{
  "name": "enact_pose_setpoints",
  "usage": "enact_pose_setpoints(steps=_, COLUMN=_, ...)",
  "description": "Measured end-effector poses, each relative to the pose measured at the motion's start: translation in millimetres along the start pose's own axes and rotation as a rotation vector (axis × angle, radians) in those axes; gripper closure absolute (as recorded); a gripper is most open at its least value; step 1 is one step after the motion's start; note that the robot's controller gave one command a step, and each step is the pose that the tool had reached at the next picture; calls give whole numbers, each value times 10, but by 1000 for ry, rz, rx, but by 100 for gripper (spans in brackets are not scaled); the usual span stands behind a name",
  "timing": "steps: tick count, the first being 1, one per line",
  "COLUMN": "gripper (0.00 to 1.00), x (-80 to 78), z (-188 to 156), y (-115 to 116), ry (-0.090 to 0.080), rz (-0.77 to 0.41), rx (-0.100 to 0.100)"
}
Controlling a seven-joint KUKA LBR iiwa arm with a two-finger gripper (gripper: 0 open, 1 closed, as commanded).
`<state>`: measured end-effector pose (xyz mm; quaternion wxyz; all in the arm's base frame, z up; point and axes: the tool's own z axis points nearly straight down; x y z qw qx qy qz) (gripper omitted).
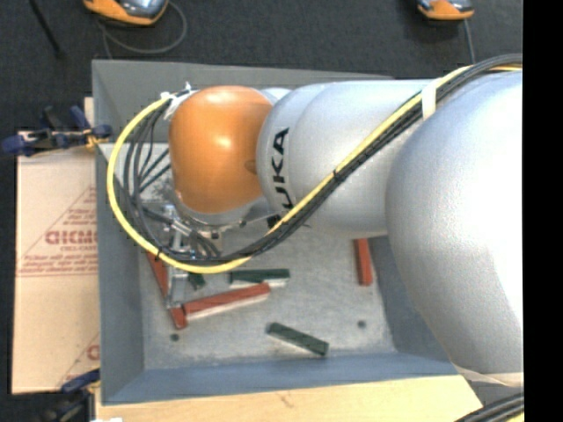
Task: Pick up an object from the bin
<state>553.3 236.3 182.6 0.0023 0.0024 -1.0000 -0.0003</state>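
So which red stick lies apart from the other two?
The short stick at the right of the bin, lying alone. The long stick and the left stick lie at the left, their lower ends close together.

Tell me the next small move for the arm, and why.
Likely a small descent straight down: the gripper hangs near the left wall of the bin, above where the long red stick meets a second red stick, with a dark green stick just beside. Whether it already touches them can't be told.
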Motion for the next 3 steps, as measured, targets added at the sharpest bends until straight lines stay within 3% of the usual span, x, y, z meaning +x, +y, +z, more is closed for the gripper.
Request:
enact_pose_setpoints(steps=1, gripper=0, x=489, z=1152, y=-933, ry=-1, rz=-109, rx=4)
enact_pose_setpoints(steps=2, gripper=100, x=476, z=1123, y=-891, ry=-6, rz=-109, rx=-1)
enact_pose_setpoints(steps=3, gripper=100, x=504, z=-442, y=-680, ry=-16, rz=-182, rx=-1)
